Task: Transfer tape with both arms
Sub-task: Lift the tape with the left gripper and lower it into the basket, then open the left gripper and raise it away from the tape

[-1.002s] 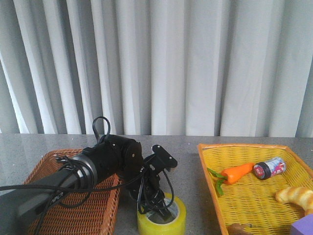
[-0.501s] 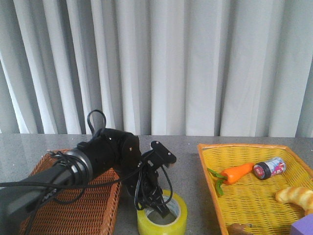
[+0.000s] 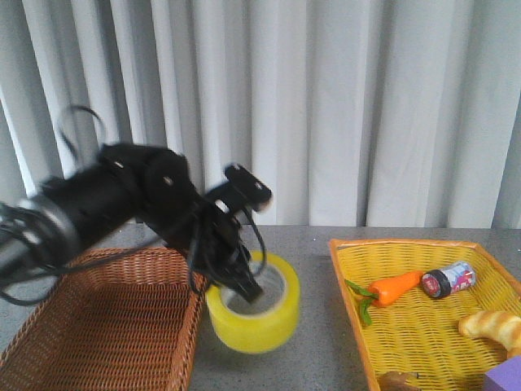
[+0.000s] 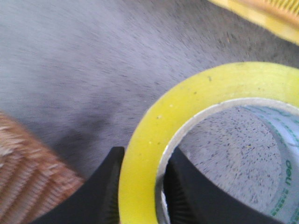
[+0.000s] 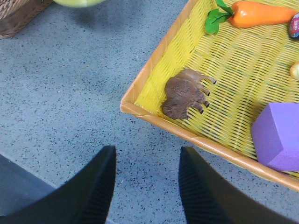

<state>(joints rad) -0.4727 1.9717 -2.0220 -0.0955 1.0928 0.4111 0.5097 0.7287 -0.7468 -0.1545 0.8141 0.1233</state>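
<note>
My left gripper (image 3: 244,285) is shut on the wall of the yellow tape roll (image 3: 254,314) and holds it in the air above the grey table, between the two baskets. In the left wrist view one finger (image 4: 105,186) is outside the roll (image 4: 154,140) and the other inside its white printed core. The left arm (image 3: 122,204) is blurred with motion. My right gripper (image 5: 145,182) is open and empty, over bare table by the corner of the yellow basket (image 5: 154,70). It does not show in the front view.
A brown wicker basket (image 3: 106,326) stands at the left. The yellow basket (image 3: 423,326) at the right holds a carrot (image 3: 395,287), a dark-lidded jar (image 3: 448,279), a bread piece (image 3: 492,326), a brown toy animal (image 5: 184,93) and a purple block (image 5: 278,135).
My left gripper has lifted the tape roll off the table, up and slightly back. The arm has risen and swung left. The roll now hangs tilted in the air.
</note>
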